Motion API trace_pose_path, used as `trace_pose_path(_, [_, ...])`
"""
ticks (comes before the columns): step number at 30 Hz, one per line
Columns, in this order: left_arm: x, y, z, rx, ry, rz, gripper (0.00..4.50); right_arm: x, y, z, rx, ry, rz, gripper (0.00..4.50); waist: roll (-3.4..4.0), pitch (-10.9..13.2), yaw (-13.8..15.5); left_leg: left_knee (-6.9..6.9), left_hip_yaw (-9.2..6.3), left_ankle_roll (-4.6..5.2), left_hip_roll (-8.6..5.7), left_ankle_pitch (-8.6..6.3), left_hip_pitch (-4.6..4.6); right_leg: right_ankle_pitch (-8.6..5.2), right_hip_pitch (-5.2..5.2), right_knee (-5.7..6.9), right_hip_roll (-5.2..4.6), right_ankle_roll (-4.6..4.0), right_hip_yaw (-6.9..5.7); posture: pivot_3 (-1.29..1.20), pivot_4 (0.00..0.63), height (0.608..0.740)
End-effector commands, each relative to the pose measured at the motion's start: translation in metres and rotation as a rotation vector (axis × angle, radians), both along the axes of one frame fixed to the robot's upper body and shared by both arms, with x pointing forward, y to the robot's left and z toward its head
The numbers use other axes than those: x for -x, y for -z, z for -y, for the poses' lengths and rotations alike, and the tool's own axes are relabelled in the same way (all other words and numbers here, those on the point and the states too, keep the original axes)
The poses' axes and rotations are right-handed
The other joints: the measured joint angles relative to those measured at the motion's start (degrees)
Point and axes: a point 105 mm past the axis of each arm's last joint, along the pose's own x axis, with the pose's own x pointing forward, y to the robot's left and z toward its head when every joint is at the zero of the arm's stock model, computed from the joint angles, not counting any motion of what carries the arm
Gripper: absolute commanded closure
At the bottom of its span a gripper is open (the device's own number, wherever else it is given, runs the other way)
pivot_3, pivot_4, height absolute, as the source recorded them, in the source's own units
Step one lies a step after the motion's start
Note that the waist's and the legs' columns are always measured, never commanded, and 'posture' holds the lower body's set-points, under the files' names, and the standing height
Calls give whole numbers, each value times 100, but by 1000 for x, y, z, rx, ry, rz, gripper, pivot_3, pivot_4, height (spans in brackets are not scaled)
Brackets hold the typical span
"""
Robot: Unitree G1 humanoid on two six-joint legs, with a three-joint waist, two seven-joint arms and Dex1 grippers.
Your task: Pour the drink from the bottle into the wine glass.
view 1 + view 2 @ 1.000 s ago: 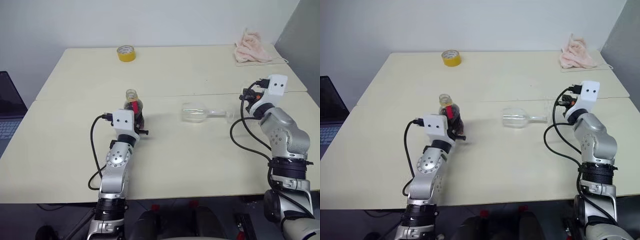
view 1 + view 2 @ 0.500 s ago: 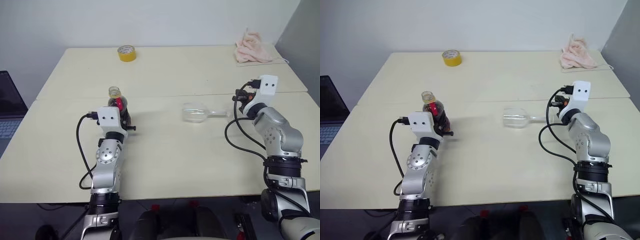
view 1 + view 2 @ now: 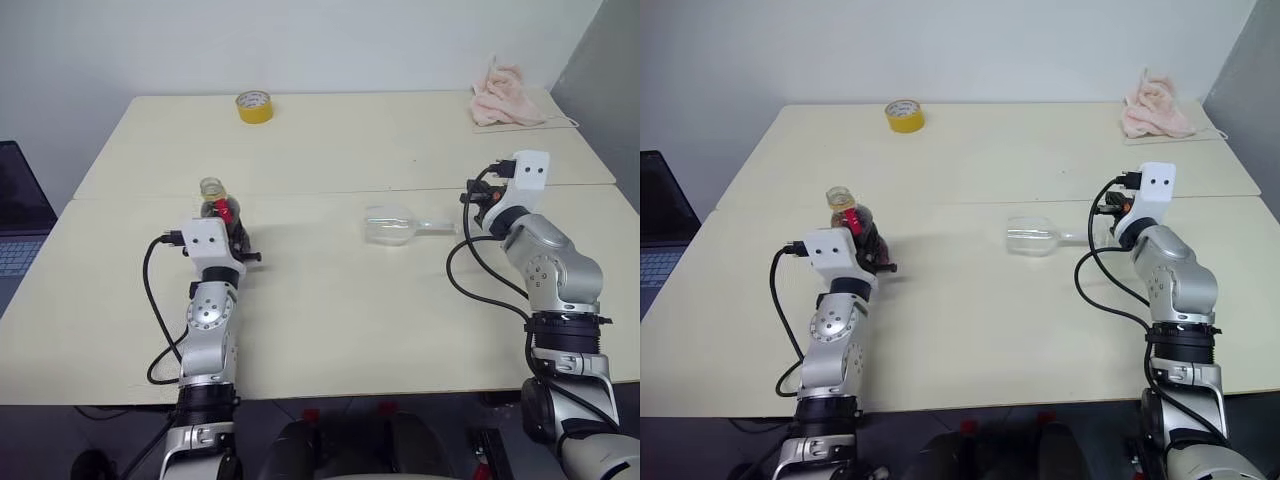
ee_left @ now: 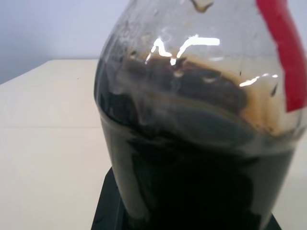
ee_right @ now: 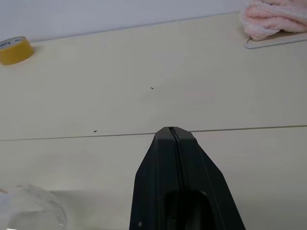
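— Bottle (image 3: 222,212) status from my end: my left gripper (image 3: 862,245) is clamped on it, jaws closed around the lower body, above the near table (image 3: 330,320). It stands roughly upright, neck open, red label showing. On the left wrist feed the drink (image 4: 192,167) fills the lower part, dark, almost black, with brownish film on the wall above it.

— And the wine glass (image 3: 400,225)?

— Lying on its side near the table's middle, bowl toward my left arm, stem pointing at my right. It looks empty. It is well apart from the bottle.

— Right gripper (image 5: 171,136)?

— Fingers pressed fully together, holding nothing. It hangs just beyond the glass's foot; whether it touches the foot I cannot tell.

— Anything else up there?

— Yellow tape roll (image 3: 252,105) and pink cloth (image 3: 505,95) on the far table.
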Motion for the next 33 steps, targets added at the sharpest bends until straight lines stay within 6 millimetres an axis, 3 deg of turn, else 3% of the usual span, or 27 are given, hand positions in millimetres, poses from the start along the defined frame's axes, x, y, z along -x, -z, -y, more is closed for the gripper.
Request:
trace_pose_path(1, [6,-2,-7,6,-39,34,3628,1,-22,-4,20,-16,74,4500,0,0,-1,0,0,0,0,0,0,0,0,0,0,0,-1,0,150,740])
trace_pose_path(7, [11,14,-15,38,-79,-8,3628,1,-21,-5,27,-19,74,4500,1,-2,-1,0,0,0,1,0,1,0,0,0,0,0,1,0,150,740])
trace_pose_path(8, [12,15,-15,41,-82,-10,2926,1,-22,-5,28,-19,74,4500,2,-4,-1,-1,0,0,1,0,1,0,0,1,0,0,0,0,150,740])
trace_pose_path(17, [16,15,-15,40,-86,-16,89,1,-22,-6,38,-26,74,4500,8,-9,-1,-3,0,0,1,0,2,0,0,1,0,0,0,0,150,740])
trace_pose_path(27, [23,10,-15,6,-65,-16,20,2,-23,-11,59,-57,72,4500,8,-9,-1,-4,0,0,2,0,2,0,-1,1,0,0,0,0,150,740])
trace_pose_path(33, [31,8,-15,-4,-60,-22,20,9,-21,-24,165,-185,38,4500,8,-10,-1,-4,0,0,1,0,1,0,-1,-1,0,0,1,0,150,740])
